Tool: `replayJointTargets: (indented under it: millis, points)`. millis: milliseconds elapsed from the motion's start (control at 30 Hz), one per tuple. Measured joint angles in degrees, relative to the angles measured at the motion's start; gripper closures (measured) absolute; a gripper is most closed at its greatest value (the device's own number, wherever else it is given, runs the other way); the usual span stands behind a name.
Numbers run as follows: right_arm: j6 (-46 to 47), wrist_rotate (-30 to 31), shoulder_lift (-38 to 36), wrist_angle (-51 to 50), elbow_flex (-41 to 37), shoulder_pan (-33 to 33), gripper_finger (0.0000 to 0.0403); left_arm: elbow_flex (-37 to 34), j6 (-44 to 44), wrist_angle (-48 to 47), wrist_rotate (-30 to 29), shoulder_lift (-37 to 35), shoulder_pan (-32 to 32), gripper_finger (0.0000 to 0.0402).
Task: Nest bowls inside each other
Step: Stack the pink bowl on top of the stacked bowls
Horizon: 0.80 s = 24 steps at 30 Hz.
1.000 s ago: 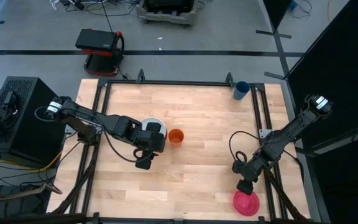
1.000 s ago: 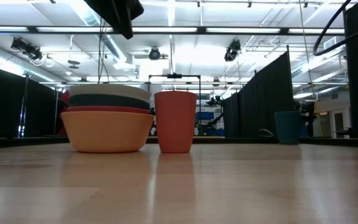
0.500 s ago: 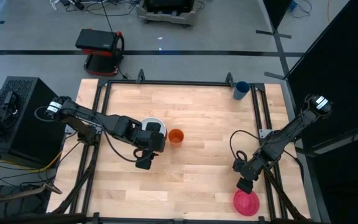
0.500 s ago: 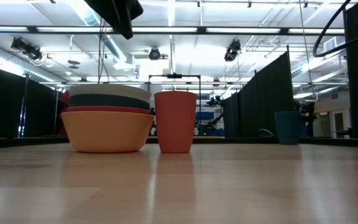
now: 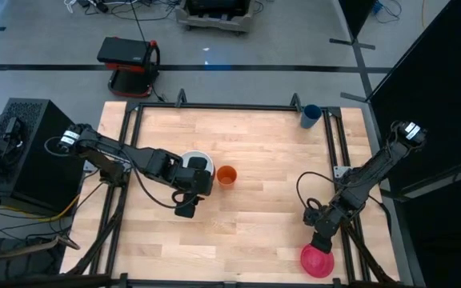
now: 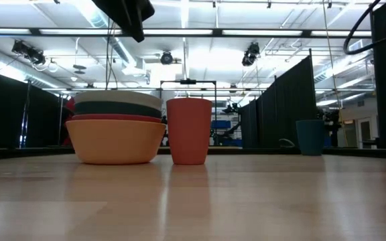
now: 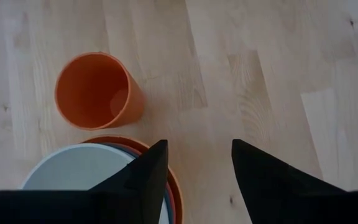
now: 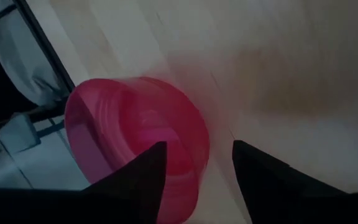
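Note:
A stack of nested bowls [image 6: 116, 134] stands left of the table's middle: orange at the bottom, then red, teal, and white on top [image 5: 197, 158]. My left gripper [image 7: 199, 146] hangs open above the stack's near right side [image 5: 202, 176], well clear of it in the low view. A magenta-pink bowl [image 5: 317, 262] rests on the table by the near right corner. My right gripper [image 8: 196, 148] is open just above the pink bowl's far side [image 8: 135, 137], its fingers slanting down toward it [image 5: 322, 240].
A small orange cup [image 5: 226, 175] stands upright right beside the stack [image 7: 95, 90]. A dark-blue cup [image 5: 310, 116] stands at the far right corner. Black frame rails [image 5: 338, 172] run along the table's edges, one close to the pink bowl.
My right gripper has swung a little toward the table's right edge, ending closer over the pink bowl, and has turned slightly. The bowls and cups have not moved.

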Motion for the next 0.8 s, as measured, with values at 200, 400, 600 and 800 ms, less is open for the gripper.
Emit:
replayJointTargets:
  millis: [200, 400, 600, 800]
  points:
    - [-0.4, 1.5, 0.4, -0.9, 0.0, 1.0, 0.022, 0.0, 0.0, 0.1, -0.2, 0.0, 0.0, 0.0237]
    - [-0.9, 3.0, 0.7, -1.9, 0.0, 1.9, 0.0219, 0.0, 0.0, 0.3, -0.4, 0.0, 0.0, 0.0236]
    - [-2.2, 2.6, 4.4, -2.2, 0.0, 2.0, 0.0239, 0.0, 0.0, 0.3, -0.5, 0.0, 0.0, 0.0239]
    - [-5.1, 0.4, 6.7, -1.8, 0.0, 1.4, 0.0327, 0.0, 0.0, 0.3, -0.8, 0.0, 0.0, 0.0238]
